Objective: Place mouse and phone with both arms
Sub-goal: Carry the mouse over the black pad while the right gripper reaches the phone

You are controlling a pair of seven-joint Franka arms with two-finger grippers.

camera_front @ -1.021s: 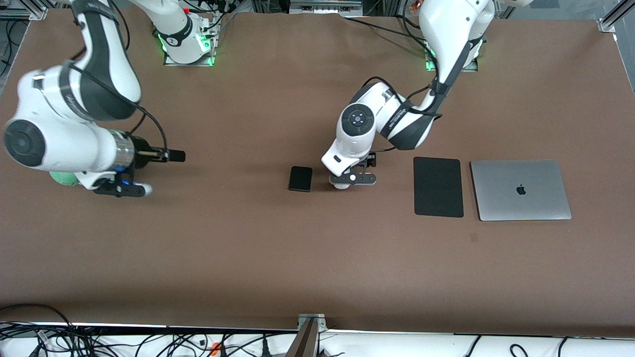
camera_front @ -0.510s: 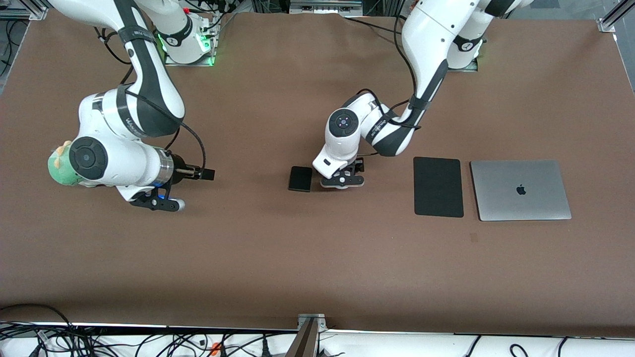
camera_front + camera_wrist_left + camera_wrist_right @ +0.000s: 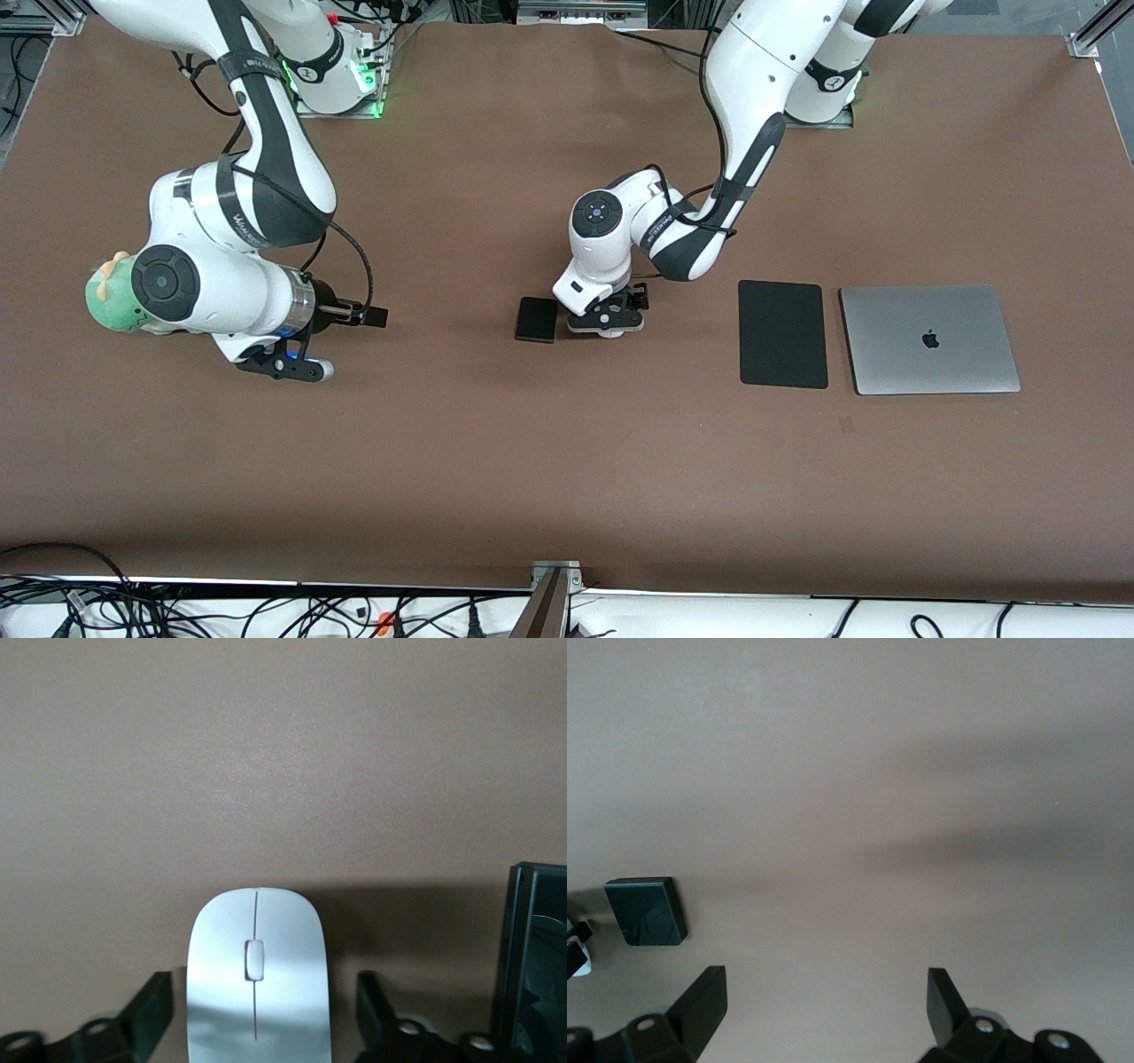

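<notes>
With its fingers spread wide around the mouse (image 3: 257,979) on the tabletop (image 3: 567,461), the left tool (image 3: 608,323) risked nudging the phone (image 3: 537,319) just beside it, while the right tool (image 3: 824,1010), open and empty, hung nearer its own end.

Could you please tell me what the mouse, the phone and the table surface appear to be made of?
The mouse looks like smooth glossy white plastic: a soft sheen runs across its shell. The phone seems to be a dark slab with a glassy or polished face, faintly reflective in the right wrist view; the exact material is unclear. The table covering looks like smooth brown vinyl or imitation leather, with a soft sheen.
</notes>
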